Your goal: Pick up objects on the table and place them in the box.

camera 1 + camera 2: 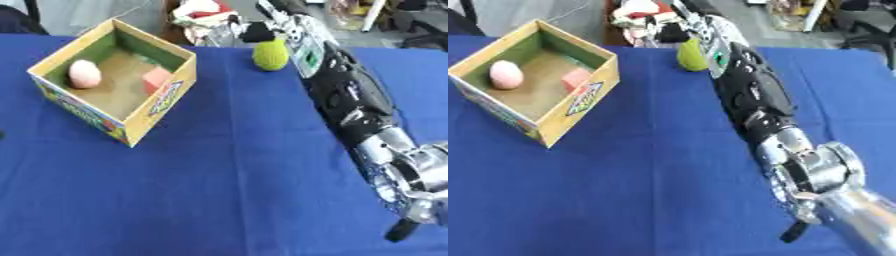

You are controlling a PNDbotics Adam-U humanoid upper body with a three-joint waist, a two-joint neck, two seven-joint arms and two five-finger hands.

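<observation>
An open cardboard box [162, 102] stands on the blue table at the left. Inside it lie a pale pink egg-shaped object [85, 73] and a red block [156, 79]. A yellow-green rounded object [270, 55] sits near the table's far edge. My right arm [350, 100] stretches from the lower right up to it. My right hand [254, 31] is above and in front of the green object, at the far edge. The arm hides part of the green object in the right eye view, and the hand does not hold it.
Blue cloth [219, 190] covers the table in front of the box. Beyond the far edge lies a heap of white and red clutter [201, 15], close to my right hand.
</observation>
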